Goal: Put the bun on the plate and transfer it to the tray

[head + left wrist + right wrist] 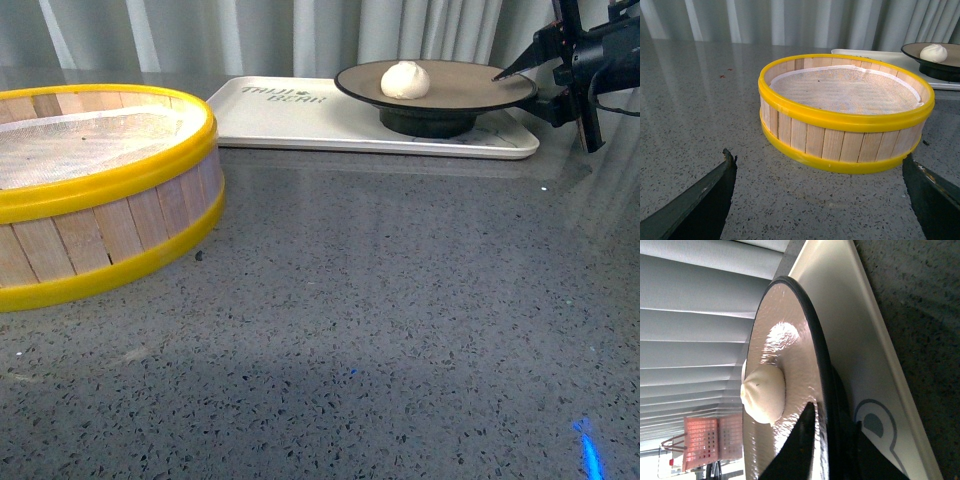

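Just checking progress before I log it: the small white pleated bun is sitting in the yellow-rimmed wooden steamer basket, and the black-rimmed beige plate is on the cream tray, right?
Not quite. The small white pleated bun sits on the black-rimmed beige plate, not in the yellow-rimmed wooden steamer basket, as the front view shows. The plate is on the cream tray.

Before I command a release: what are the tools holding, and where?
Right tool straddles the plate rim, on the tray; firm grip unclear. Left tool is open, holding nothing.

Bun [405, 79] on plate [470, 92], plate on tray [290, 118], steamer basket [100, 190] left.
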`<state>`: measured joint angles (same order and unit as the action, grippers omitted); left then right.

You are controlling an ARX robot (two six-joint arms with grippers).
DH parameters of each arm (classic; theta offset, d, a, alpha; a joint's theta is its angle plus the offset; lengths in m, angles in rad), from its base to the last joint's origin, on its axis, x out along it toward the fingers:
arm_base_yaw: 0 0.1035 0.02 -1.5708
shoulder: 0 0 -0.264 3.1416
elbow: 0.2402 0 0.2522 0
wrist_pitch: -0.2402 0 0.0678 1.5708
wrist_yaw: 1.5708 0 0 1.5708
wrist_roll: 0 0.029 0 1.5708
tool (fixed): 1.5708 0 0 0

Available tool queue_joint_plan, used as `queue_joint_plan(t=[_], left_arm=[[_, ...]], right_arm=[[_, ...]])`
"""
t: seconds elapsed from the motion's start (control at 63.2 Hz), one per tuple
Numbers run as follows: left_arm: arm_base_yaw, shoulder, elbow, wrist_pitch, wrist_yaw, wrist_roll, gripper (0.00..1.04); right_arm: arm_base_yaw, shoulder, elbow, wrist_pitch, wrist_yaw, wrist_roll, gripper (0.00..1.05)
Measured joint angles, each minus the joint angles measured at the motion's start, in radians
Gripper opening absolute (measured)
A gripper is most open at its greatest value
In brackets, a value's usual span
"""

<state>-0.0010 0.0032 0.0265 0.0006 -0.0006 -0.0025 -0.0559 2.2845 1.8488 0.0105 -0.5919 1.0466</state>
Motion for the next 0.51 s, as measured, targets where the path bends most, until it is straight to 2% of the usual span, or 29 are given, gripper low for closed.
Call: queue_joint_plan(t=[0.158,0.19,0.332,0.506], left_arm=[[0.000,0.000,0.000,0.000,0.000,0.000,0.98],[0.000,0.000,0.000,0.000,0.000,0.000,0.98],[0.000,0.000,0.000,0.000,0.000,0.000,0.98],[0.000,0.000,0.000,0.000,0.000,0.000,0.98]], right_arm=[[-0.002,0.000,0.003,-0.002,-0.001,0.000,0.65],[-0.002,0.000,0.003,-0.002,-0.001,0.000,0.69],[-0.008,-0.008,0.000,0.009,-0.005,0.005,0.97],[-0.019,-0.058,-0.047,0.049,-0.011,0.006,0.96]])
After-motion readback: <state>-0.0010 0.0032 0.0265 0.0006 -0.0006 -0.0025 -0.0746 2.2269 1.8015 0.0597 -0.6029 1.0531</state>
